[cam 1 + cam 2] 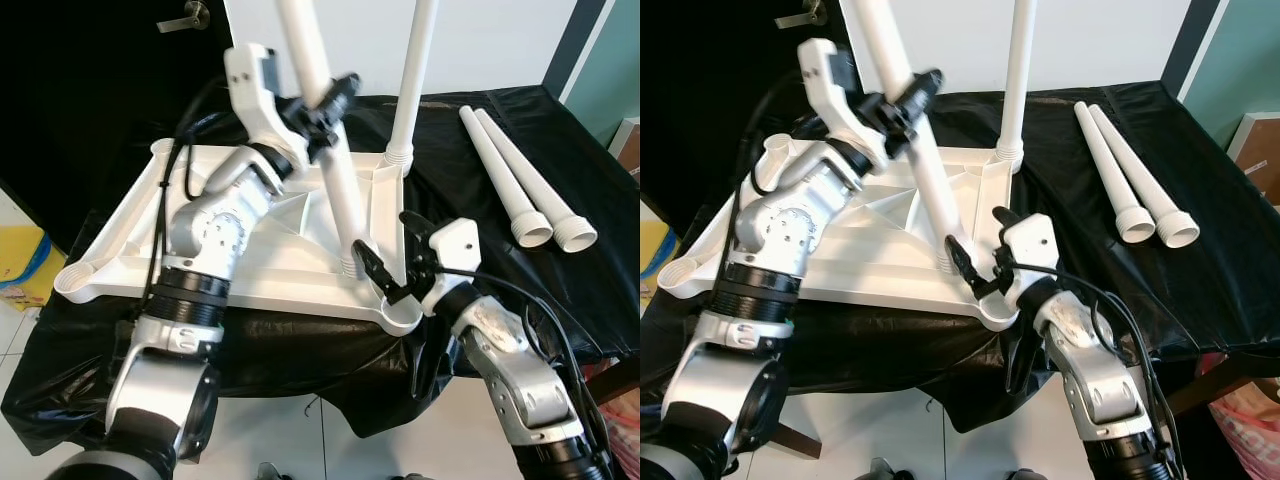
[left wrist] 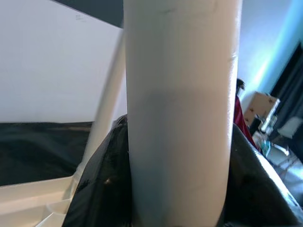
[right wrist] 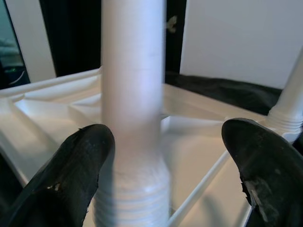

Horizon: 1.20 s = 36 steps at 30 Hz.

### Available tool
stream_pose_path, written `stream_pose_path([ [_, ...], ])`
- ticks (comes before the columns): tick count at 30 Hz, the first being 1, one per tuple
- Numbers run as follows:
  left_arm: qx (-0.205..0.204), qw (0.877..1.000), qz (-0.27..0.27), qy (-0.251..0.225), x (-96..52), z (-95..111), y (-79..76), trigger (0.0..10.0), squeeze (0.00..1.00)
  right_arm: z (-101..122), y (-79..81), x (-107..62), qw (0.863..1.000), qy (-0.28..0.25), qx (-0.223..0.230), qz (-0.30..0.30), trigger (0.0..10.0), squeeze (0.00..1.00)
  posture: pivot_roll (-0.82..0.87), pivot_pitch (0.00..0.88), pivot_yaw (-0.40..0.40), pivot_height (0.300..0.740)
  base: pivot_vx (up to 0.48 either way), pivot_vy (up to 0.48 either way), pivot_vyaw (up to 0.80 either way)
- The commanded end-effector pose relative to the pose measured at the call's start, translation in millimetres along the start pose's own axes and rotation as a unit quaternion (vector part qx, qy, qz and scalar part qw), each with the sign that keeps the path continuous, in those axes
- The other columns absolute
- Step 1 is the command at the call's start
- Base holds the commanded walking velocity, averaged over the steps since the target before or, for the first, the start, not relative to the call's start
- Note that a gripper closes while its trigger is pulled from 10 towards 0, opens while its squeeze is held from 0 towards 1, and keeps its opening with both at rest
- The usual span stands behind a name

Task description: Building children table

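Black sheeting covers the work surface, and the white tabletop lies on it upside down, underside ribs showing. One leg stands upright in the far right corner socket. A second leg leans, its threaded foot a little above the tabletop, inboard of the near right corner socket; the foot is not seated. Two spare legs lie side by side on the sheeting, well right of the tabletop.

The left gripper is clamped on the leaning leg partway up its shaft. The right gripper sits low at the foot of that leg, fingers spread.

The head views give the full layout but cut both raised legs off at the upper frame edge. The left wrist view shows the gripped leg close up as a wide white column, with the upright leg thin behind it and a corner of the tabletop below; the left fingers are hard to separate from the dark sheeting. The right wrist view shows the leg's threaded collar between two black fingertips, with a clear gap on the far side; contact on the near side appears slight at most. The base of the upright leg is cut off at the frame edge.
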<state>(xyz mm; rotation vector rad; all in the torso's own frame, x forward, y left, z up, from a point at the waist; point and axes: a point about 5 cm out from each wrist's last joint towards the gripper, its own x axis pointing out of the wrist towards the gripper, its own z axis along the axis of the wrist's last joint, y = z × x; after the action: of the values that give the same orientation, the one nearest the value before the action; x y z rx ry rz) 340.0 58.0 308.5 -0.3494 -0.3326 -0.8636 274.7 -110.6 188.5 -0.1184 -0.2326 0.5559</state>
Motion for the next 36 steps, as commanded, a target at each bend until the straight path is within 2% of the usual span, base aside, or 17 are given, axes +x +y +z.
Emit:
stream_pose_path([
  [1, 0.032, 0.989, -0.145, -0.01, -1.4, 3, -23.9, 10.0, 0.0, -3, 0.4, 4.1, 1.0, 0.023, -0.002, 0.002, 10.0, 0.0, -0.13, 0.091, 0.043, 0.74, 0.0, 0.0, 0.0],
  [2, 0.032, 0.989, -0.145, -0.01, -1.4, 3, -23.9, 10.0, 0.0, -3, 0.4, 4.1, 1.0, 0.023, -0.002, 0.002, 10.0, 0.0, -0.13, 0.091, 0.043, 0.74, 0.0, 0.0, 0.0],
  [5, 0.047, 0.986, -0.158, -0.007, -1.5, -6, -41.3, 10.0, 0.0, -4, 1.2, 15.8, 0.999, 0.041, 0.007, 0.005, 10.0, 0.0, -0.12, 0.089, 0.042, 0.74, 0.0, 0.0, 0.0],
  [6, 0.047, 0.986, -0.158, -0.007, -1.5, -6, -41.3, 10.0, 0.0, -4, 1.2, 15.8, 0.999, 0.041, 0.007, 0.005, 10.0, 0.0, -0.12, 0.089, 0.042, 0.74, 0.0, 0.0, 0.0],
  [8, 0.048, 0.985, -0.167, -0.011, -1.2, -8, -51.1, 10.0, 0.0, -5, 1.3, 22.5, 0.999, 0.05, 0.008, 0.003, 10.0, 0.0, -0.12, 0.083, 0.044, 0.74, 0.0, 0.0, 0.0],
  [15, 0.052, 0.983, -0.176, -0.016, -0.9, -14, -65.4, 10.0, 0.0, -4, 4.8, 36.0, 0.998, 0.063, 0.005, 0.009, 10.0, 0.0, -0.11, 0.079, 0.042, 0.74, 0.0, 0.0, 0.0],
  [26, 0.048, 0.982, -0.183, -0.027, 1.7, -14, -73.3, 10.0, 0.0, -4, 12.2, 39.8, 0.997, 0.072, 0.015, 0.021, 10.0, 0.0, -0.12, 0.084, 0.042, 0.74, 0.0, 0.0, 0.0],
  [27, 0.048, 0.981, -0.183, -0.028, 2.0, -13, -73.7, 10.0, 0.0, -4, 13.1, 39.6, 0.997, 0.072, 0.016, 0.021, 8.7, 0.0, -0.13, 0.083, 0.043, 0.74, 0.0, 0.0, 0.0],
  [28, 0.048, 0.981, -0.184, -0.029, 2.1, -13, -74.1, 10.0, 0.0, -4, 13.6, 39.5, 0.997, 0.072, 0.018, 0.02, 5.5, 0.0, -0.13, 0.083, 0.043, 0.74, 0.0, 0.0, 0.0],
  [29, 0.047, 0.981, -0.185, -0.03, 2.3, -13, -74.6, 10.0, 0.0, -5, 14.6, 39.1, 0.997, 0.071, 0.023, 0.019, 0.0, 0.0, -0.13, 0.083, 0.044, 0.74, 0.0, 0.0, 0.0],
  [36, 0.047, 0.981, -0.187, -0.034, 3.4, -12, -75.8, 10.0, 0.0, -5, 14.9, 38.7, 0.997, 0.072, 0.038, 0.01, 0.0, 0.0, -0.13, 0.082, 0.047, 0.74, 0.0, 0.0, 0.0],
])
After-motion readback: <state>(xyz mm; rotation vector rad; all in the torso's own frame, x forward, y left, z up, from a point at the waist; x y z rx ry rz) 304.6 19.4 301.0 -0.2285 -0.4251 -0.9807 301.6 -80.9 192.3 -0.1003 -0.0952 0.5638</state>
